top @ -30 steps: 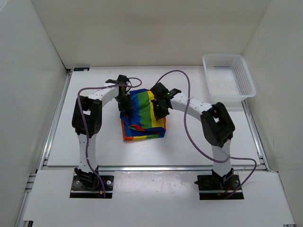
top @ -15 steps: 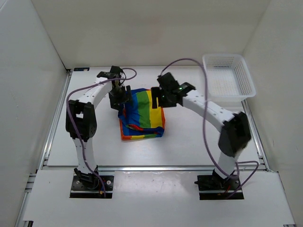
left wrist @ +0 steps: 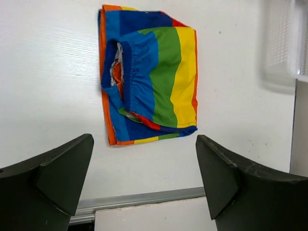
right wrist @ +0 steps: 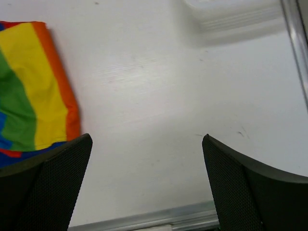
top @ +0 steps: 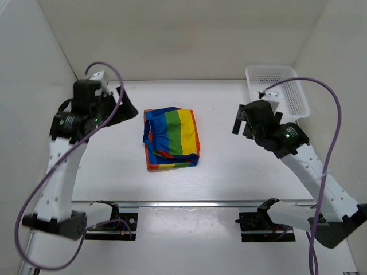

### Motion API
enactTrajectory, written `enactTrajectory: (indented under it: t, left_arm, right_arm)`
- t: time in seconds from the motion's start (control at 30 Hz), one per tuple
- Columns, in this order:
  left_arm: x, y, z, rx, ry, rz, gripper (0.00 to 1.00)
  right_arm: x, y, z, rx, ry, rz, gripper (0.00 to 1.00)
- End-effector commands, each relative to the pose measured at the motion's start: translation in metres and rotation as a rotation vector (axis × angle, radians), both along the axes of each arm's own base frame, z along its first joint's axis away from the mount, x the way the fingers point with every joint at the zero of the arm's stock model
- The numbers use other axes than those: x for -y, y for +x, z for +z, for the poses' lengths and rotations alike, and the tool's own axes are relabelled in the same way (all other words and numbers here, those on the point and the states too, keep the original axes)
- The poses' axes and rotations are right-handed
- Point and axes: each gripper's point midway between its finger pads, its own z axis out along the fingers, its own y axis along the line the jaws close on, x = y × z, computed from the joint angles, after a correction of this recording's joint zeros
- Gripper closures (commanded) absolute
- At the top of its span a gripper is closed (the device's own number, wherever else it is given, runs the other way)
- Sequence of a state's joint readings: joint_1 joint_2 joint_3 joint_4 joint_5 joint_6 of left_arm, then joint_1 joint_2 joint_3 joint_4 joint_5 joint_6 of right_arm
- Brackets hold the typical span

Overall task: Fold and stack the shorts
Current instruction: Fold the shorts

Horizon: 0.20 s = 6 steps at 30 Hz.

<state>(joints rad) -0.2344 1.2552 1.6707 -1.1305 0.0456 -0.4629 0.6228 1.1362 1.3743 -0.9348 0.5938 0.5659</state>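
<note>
White table (top: pixel 229 166); folded shorts (top: pixel 171 139) between left pincer (left wrist: pixel 143 144) and right pincer (right wrist: pixel 147 139), touching neither; both spread.

White table (top: pixel 241 172), matte, faint scuffs. Plain white back wall (top: pixel 189 34). White left wall (top: pixel 26 69) and right wall (top: pixel 341 51) box table in. Metal rail (top: pixel 189 203) along near table edge, white panel (top: pixel 189 235) in front of it. White mesh basket (top: pixel 276 68) at far right corner. Light even, shadows soft.
</note>
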Motion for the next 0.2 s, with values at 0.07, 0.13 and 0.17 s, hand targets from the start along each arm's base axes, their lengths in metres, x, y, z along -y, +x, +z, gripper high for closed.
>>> enactTrajectory:
  t: [0.07,0.13,0.17]
  left_arm:
    - [-0.032,-0.056,0.011,0.077,-0.012,0.138,0.01]
    - [-0.037,-0.068,0.011,0.094,-0.017,0.153,0.01]
    - [-0.038,-0.075,0.015,0.117,-0.025,0.154,0.01]
  right_arm:
    - [0.061,-0.047,0.006,0.039,-0.036,-0.158,0.0]
    - [0.065,-0.052,0.003,0.043,-0.041,-0.151,0.05]
    - [0.067,-0.054,0.002,0.042,-0.049,-0.145,0.04]
